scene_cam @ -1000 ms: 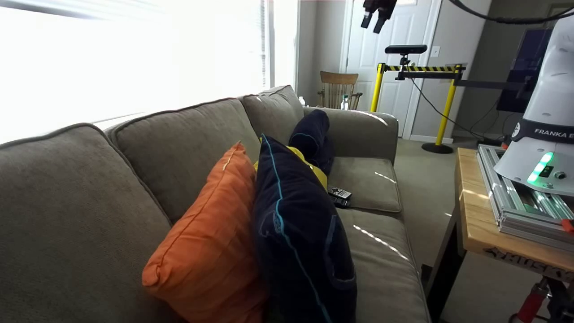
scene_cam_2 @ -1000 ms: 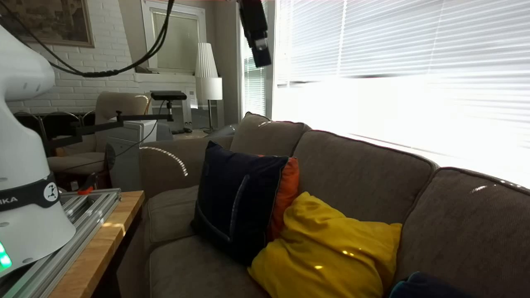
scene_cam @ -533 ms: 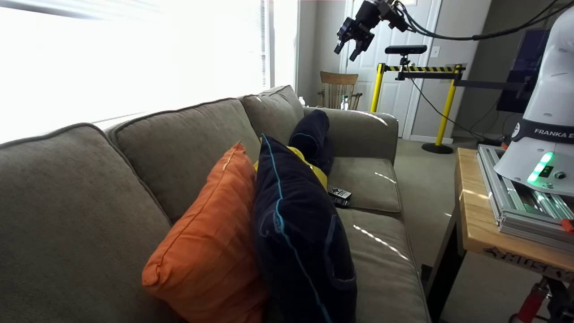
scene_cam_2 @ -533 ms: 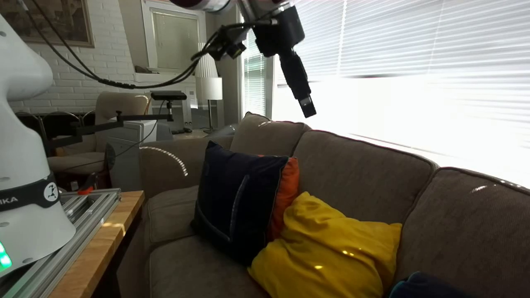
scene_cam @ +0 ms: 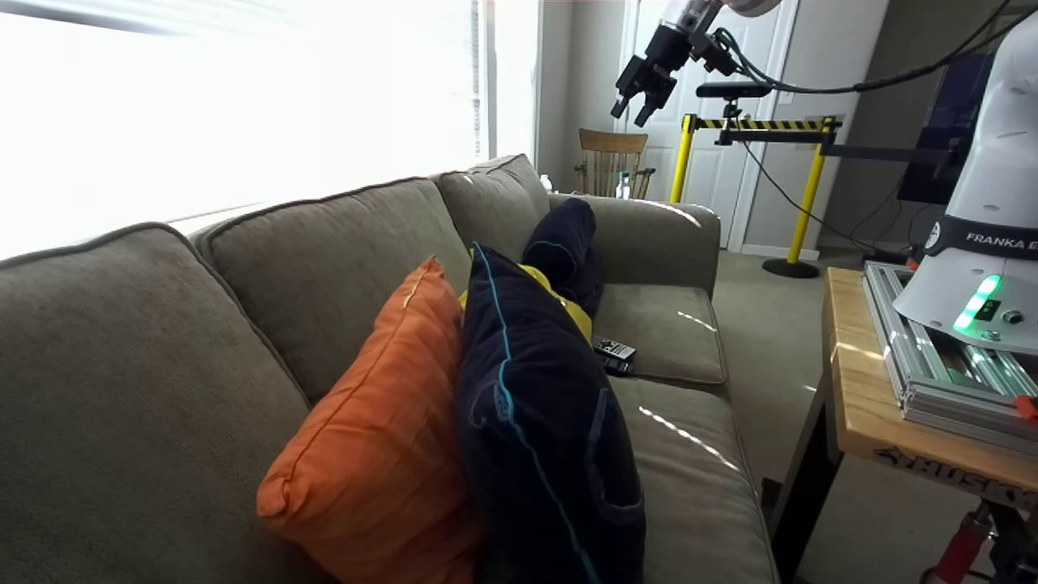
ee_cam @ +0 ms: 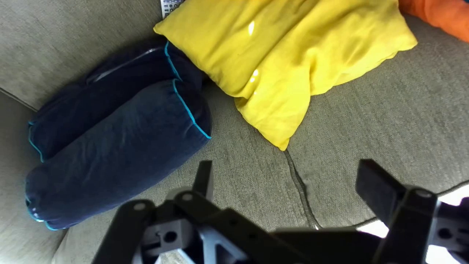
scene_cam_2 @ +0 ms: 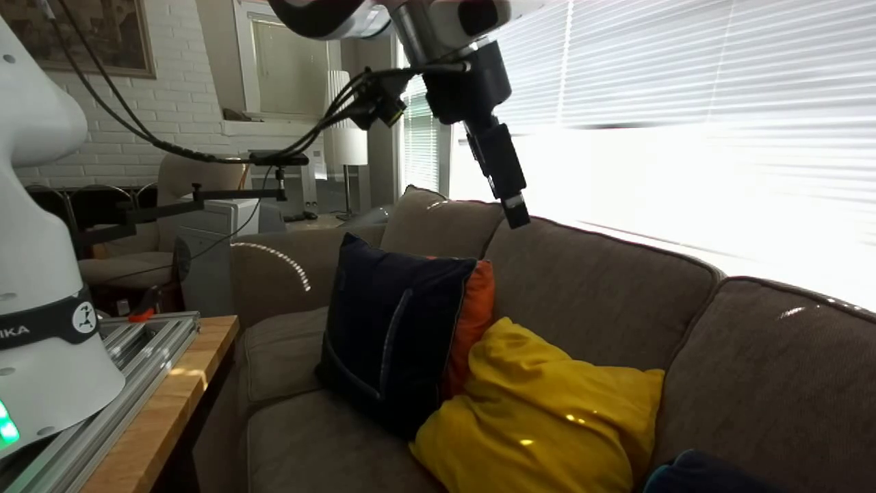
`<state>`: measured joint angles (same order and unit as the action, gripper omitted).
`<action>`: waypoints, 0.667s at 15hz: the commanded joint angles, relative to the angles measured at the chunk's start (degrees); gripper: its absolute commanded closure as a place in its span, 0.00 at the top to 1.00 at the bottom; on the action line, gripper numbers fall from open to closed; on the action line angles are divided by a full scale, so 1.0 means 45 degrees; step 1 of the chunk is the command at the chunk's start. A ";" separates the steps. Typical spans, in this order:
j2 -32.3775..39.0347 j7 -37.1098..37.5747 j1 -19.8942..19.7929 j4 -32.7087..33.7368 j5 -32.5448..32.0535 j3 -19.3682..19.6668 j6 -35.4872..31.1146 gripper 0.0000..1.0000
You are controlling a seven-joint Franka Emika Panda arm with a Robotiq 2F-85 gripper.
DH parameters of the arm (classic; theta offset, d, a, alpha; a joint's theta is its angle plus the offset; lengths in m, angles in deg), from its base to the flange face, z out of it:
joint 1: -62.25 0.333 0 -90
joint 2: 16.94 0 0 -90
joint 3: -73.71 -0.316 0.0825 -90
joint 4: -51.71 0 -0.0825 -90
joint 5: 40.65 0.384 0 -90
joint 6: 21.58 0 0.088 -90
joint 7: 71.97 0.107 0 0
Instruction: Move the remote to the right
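Observation:
A slim black remote [scene_cam: 616, 367] lies on the sofa seat beside the dark navy cushion in an exterior view. A second remote with light buttons [scene_cam: 615, 349] lies right behind it, touching or nearly so. The wrist view shows only the end of a light-buttoned remote [ee_cam: 171, 6] at the top edge, partly covered by the yellow cushion; the black one is out of view there. My gripper [scene_cam: 632, 115] is open and empty, high above the far part of the sofa. It also shows in an exterior view [scene_cam_2: 517, 218] and in the wrist view [ee_cam: 286, 170], fingers wide apart.
A yellow cushion [ee_cam: 282, 55], a rolled navy cushion [ee_cam: 121, 146], a large navy cushion [scene_cam: 543, 422] and an orange cushion [scene_cam: 389, 438] lie on the grey sofa [scene_cam: 324, 259]. The sofa's backrest stands along the window. A wooden table [scene_cam: 859, 397] carries the robot base.
My arm has come down into fuller view. The gripper has moved lower and toward the sofa's backrest, slowing in the last half second. The remotes and cushions have not moved.

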<state>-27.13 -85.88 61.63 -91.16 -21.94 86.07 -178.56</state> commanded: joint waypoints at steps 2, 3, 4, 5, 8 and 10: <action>0.0034 -0.0470 -0.0006 -0.0110 0.0187 -0.0091 -0.0266 1.00; 0.0409 -0.0527 -0.0009 -0.0040 0.0099 -0.0112 -0.0407 1.00; 0.0830 -0.1307 0.0247 0.0037 0.0250 0.0145 -0.0436 1.00; 0.1147 -0.2300 0.0407 0.0097 0.0521 0.0313 -0.0299 1.00; 0.2241 -0.5245 0.0677 0.0281 0.0837 0.0905 0.0007 1.00; 0.3029 -0.7007 0.0432 0.0510 0.0828 0.1081 0.0318 1.00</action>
<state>-18.93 -106.16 63.65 -91.32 -20.46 89.10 -178.68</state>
